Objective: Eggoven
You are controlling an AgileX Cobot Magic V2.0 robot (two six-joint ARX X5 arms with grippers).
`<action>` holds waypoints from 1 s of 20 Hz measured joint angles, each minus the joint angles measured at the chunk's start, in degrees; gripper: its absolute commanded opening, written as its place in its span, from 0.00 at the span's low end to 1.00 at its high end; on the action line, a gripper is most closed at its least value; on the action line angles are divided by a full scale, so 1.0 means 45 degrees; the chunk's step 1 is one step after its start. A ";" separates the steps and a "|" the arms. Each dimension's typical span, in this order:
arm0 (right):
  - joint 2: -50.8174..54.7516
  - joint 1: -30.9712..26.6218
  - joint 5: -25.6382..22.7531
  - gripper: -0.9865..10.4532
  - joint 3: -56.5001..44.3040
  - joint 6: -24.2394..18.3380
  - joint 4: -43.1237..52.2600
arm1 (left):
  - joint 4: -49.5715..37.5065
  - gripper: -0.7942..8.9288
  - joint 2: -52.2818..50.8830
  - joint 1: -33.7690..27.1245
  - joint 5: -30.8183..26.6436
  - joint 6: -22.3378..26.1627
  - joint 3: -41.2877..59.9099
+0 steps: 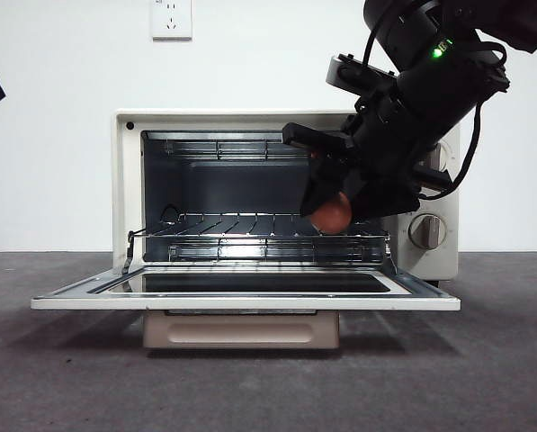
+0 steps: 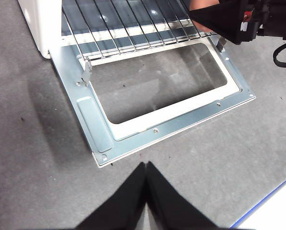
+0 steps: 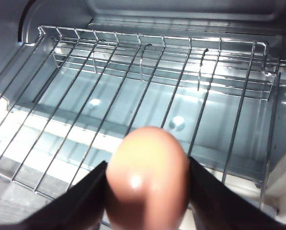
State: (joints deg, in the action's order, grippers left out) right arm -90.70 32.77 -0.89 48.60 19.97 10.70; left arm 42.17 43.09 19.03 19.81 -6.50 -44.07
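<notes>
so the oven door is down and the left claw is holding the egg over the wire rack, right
Not quite: the right claw holds the egg, as the right wrist view shows. The left claw is shut and empty, outside the oven. The door is down, and the egg is over the wire rack.

You get even, fairly bright light in the front view; the white wall (image 1: 61,135) at the upper left is nearly washed out, while the arm (image 1: 430,81) at the upper right is a dark mass with little detail. A soft shadow lies under the oven door (image 1: 246,301). In the left wrist view the door casts a dim shadow to its left on the grey table (image 2: 32,143). In the right wrist view the egg (image 3: 147,177) at the bottom is blurred with a small glare spot, and the rack (image 3: 147,86) glints brightly.
</notes>
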 measured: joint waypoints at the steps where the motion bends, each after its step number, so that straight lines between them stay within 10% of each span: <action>1: -0.0005 0.0000 0.0000 0.30 0.0000 0.0005 -0.0019 | 0.0000 0.09 0.0000 0.0000 0.0000 0.0000 0.0000; 20: 0.1277 0.0000 0.0432 0.36 0.0000 0.0058 -0.0641 | 0.0000 0.09 0.0000 0.0000 0.0000 0.0000 0.0000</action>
State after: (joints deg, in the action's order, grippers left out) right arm -84.95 32.77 1.06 48.60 20.23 7.81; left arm 42.17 43.09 19.03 19.81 -6.50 -44.07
